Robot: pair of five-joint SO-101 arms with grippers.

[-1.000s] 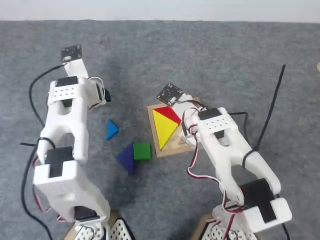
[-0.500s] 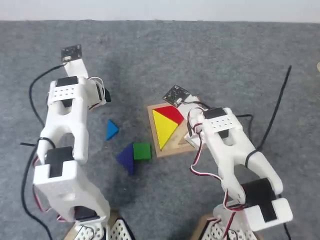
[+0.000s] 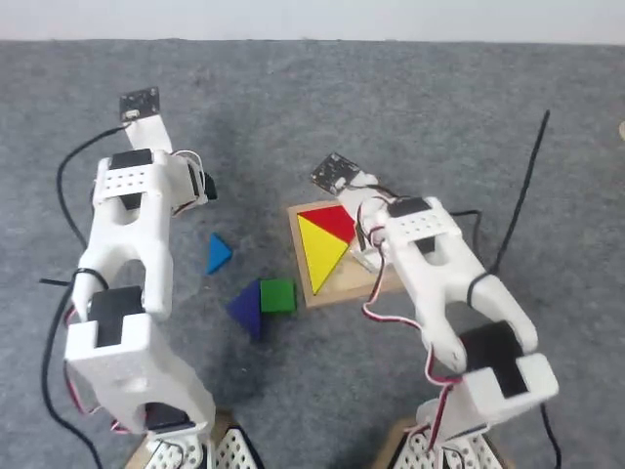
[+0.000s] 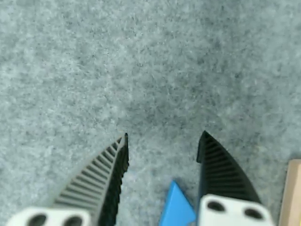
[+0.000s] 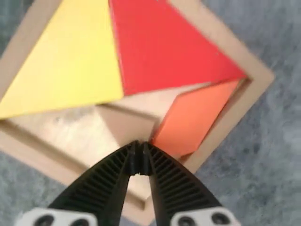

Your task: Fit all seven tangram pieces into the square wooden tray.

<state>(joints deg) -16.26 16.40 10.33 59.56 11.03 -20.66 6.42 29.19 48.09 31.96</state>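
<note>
The square wooden tray [image 3: 337, 293] lies mid-table and holds a yellow triangle [image 3: 320, 252] and a red triangle [image 3: 332, 221]. In the right wrist view an orange parallelogram [image 5: 195, 115] also lies in the tray [image 5: 256, 77], beside the red triangle [image 5: 164, 47] and yellow triangle [image 5: 66, 61]. My right gripper [image 5: 138, 146] is shut with nothing in it, its tips at the orange piece's corner. On the carpet to the tray's left are a small blue triangle [image 3: 217, 252], a dark blue piece [image 3: 247, 307] and a green square [image 3: 277, 295]. My left gripper [image 4: 164, 139] hangs open over bare carpet beyond the blue triangle [image 4: 176, 207].
Grey carpet covers the table. The right arm [image 3: 430, 264] hides the tray's right half in the high view. The left arm [image 3: 132, 215] stands along the left side. A black cable [image 3: 518, 205] rises at the right. The tray's edge [image 4: 294, 193] shows beside the left gripper.
The right arm swung slightly right over the tray, then back left and a little farther away. The left arm and the loose pieces have not moved.
</note>
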